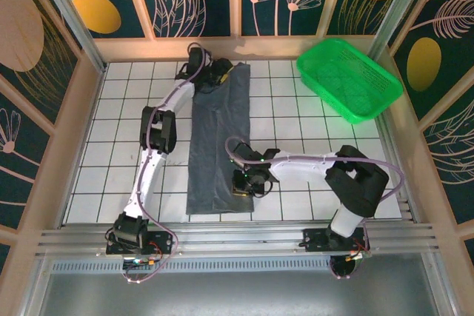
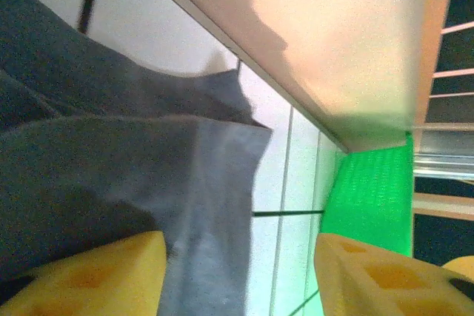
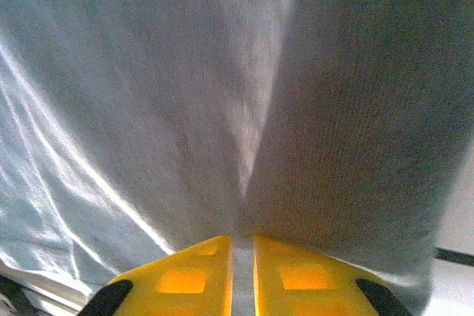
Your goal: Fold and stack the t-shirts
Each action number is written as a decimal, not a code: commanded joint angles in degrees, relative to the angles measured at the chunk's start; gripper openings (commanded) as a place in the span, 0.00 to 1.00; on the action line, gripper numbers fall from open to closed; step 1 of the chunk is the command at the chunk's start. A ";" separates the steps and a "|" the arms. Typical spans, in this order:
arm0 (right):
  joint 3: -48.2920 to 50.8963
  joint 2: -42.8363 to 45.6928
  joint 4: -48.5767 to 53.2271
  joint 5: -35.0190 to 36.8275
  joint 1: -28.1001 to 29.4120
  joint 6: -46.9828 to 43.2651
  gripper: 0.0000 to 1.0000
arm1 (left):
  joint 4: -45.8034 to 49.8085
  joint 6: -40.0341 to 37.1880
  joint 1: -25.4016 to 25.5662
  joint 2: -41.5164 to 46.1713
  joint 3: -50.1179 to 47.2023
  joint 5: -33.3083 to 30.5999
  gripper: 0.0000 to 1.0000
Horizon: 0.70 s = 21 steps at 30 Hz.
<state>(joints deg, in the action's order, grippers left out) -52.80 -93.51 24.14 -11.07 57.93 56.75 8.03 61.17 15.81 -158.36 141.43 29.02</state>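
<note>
On the white-tiled desk [image 1: 311, 131], centre-left: t-shirt [image 1: 215, 138], dark slate grey. Lies flat as a long narrow strip, folded lengthwise. Runs from 12 o'clock to 6 o'clock, near end just short of the desk's front edge.

Left arm [image 1: 159, 127]: reaches out to 12 o'clock, over the far end of the strip. State of left jaws: spread wide, holding nothing. Yellow fingers [image 2: 96, 275] well apart in the wrist view, a corner of grey cloth lying on the tiles between them.

Right arm [image 1: 311, 164]: bends in from 4 o'clock to the strip's right edge, close to its near end. State of right jaws: almost pressed together, only a thin slit between the two fingers [image 3: 185, 279]. Pinching a raised crease of the cloth, the crease running straight into the slit.

Green basket [image 1: 348, 79]: sits at 2 o'clock in the far right corner, askew to the tile lines, well apart from the shirt.
</note>
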 commanded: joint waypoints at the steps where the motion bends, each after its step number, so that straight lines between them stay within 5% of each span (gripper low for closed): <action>1: -0.12 7.86 6.43 7.21 -0.17 0.84 0.30 | 2.48 -4.49 -2.46 17.91 -7.90 -6.23 0.64; 6: 6.94 13.71 8.12 3.17 -0.71 -1.13 0.39 | 3.78 -7.42 -1.70 43.45 -40.40 -12.21 0.66; 13: 7.37 8.02 8.28 -5.22 4.24 -8.26 0.48 | 18.58 -11.45 2.77 71.09 -84.33 -13.41 0.56; 21: 3.14 -2.23 6.35 -5.60 4.64 -9.68 0.40 | 33.23 -12.50 5.66 94.99 -111.71 -4.35 0.60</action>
<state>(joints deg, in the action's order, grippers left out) -49.15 -92.36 34.33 -15.25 61.93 48.23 34.98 50.37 20.78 -69.43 31.75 19.81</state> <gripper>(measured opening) 0.410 0.590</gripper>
